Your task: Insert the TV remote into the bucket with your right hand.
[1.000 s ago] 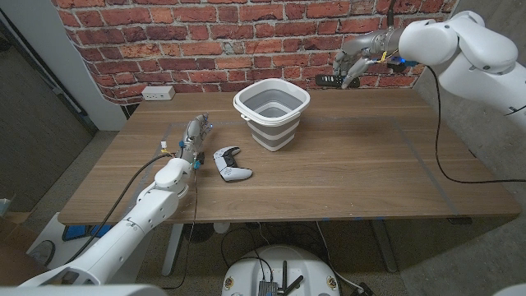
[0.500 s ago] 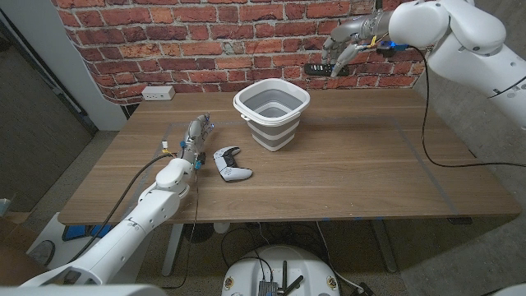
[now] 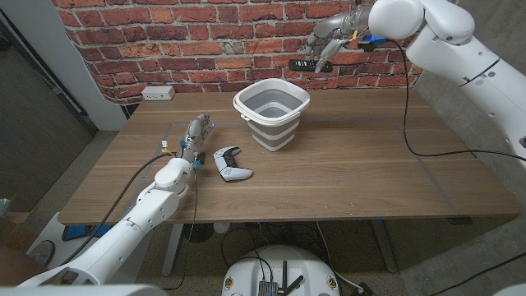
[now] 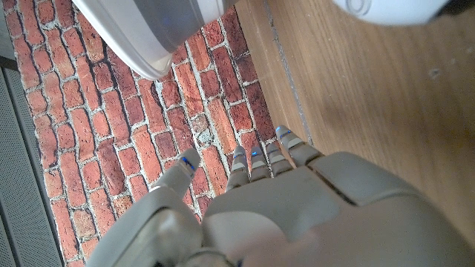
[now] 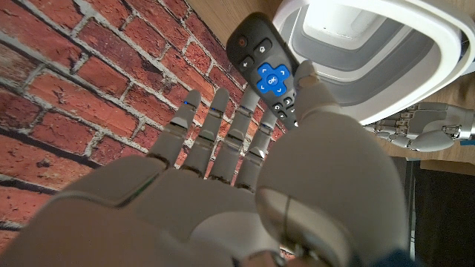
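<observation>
Above the table of brown wood hovers, toward its left edge, the left hand (image 3: 195,136), which holds nothing, its fingers straight and slightly apart, reaching toward the far edge; the left wrist view shows those fingers (image 4: 249,159) short of the table's far edge with the brick wall (image 4: 141,133) beyond, which the head view does not make plain. Just beside that hand, on its right, lies a white game controller (image 3: 231,164) with a black middle. Farther right, near the middle of the far edge, stands the grey and white bucket (image 3: 271,113), open upward. Above and behind the bucket's right rim, in the air before the brick wall, the right hand (image 3: 329,39) holds the TV remote (image 3: 311,65). In the head view the remote is a small dark bar, its long axis level and roughly along the wall, its free end pointing left. The right wrist view adds detail: the remote (image 5: 269,74) is pinched between thumb and fingers, button face visible with a blue pad, its free end pointing away from the palm, and the bucket's rim (image 5: 386,22) close past it.
</observation>
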### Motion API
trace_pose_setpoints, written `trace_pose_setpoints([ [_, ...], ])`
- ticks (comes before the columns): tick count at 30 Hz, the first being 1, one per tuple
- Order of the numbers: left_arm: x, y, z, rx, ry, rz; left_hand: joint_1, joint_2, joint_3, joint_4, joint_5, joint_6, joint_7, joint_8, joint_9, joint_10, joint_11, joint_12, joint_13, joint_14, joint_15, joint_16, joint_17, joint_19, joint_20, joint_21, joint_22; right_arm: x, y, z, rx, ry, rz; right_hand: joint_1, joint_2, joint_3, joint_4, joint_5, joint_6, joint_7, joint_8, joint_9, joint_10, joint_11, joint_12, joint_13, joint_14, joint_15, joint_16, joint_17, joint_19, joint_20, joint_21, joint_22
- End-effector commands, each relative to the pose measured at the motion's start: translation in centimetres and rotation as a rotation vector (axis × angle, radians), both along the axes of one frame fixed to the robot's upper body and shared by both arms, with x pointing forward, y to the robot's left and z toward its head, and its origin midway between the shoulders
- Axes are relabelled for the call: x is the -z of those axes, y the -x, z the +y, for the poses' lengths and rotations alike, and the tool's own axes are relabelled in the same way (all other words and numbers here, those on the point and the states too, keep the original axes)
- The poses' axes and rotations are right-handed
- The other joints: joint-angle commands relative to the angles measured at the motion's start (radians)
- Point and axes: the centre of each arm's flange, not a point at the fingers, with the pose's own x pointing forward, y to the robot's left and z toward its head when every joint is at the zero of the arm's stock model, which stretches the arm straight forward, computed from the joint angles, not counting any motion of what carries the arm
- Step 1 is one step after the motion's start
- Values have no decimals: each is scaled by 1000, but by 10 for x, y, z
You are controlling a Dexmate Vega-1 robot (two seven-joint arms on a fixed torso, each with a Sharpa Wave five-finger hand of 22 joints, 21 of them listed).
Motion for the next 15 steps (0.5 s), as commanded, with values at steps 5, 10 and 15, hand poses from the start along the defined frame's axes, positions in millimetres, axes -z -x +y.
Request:
trace_pose_setpoints([
  [5, -2, -1, 2, 5, -6, 0, 3, 84, 2, -3, 0, 7, -1, 2, 5, 1, -2, 1, 4, 1, -1, 2, 2, 4, -36, 2, 6, -5, -33, 54, -59, 43, 27, -34, 56, 0, 5, 12, 51, -40, -1, 4, 134, -123, 0, 24, 12, -150, -2, 0, -1, 1, -1, 0],
  [10, -5, 0, 3, 1, -28, -5, 2, 84, 2, -2, 0, 7, -1, 2, 5, 1, -1, 1, 4, 1, -1, 2, 2, 4, -36, 2, 6, 0, -41, 68, -68, 58, 46, -39, 54, -2, 5, 15, 52, -40, -3, 3, 134, -124, -2, 24, 12, -149, -5, -1, -2, 0, -1, 0],
  [15, -4, 1, 3, -1, -27, 0, 2, 84, 1, -2, 0, 7, 0, 2, 5, 1, 0, 1, 4, 0, -1, 2, 2, 4, -36, 2, 6, 8, -50, 81, -57, 69, 40, -39, 55, -1, 3, 18, 47, -40, -8, 2, 132, -123, -5, 25, 10, -152, -6, -1, -14, -7, -4, 0],
])
